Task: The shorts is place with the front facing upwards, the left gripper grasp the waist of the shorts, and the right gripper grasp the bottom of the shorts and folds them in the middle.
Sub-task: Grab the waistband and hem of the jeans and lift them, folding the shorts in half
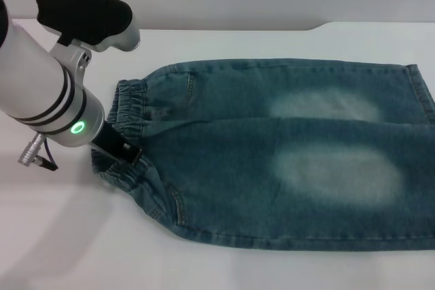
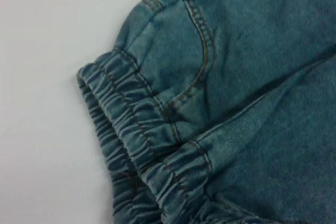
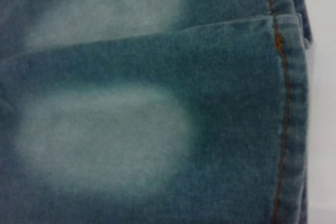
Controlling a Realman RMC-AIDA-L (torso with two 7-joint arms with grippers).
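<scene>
Left gripper (image 1: 126, 151) down on the waistband (image 1: 129, 106) of shorts (image 1: 285, 147) spread flat on white table (image 1: 224, 263), fingers' spread untellable, seemingly for pinning that end; hems (image 3: 286, 103) untouched, right gripper unseen.

Shorts (image 3: 157, 129) fill view: two pale faded patches (image 3: 100, 140), stitched leg hem (image 3: 286, 119) at white bench (image 3: 323, 77) edge.

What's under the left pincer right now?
The left pincer sits on the waist of the shorts, whose gathered band bunches beneath it, on the white table. The fabric directly under its tips is covered.
</scene>
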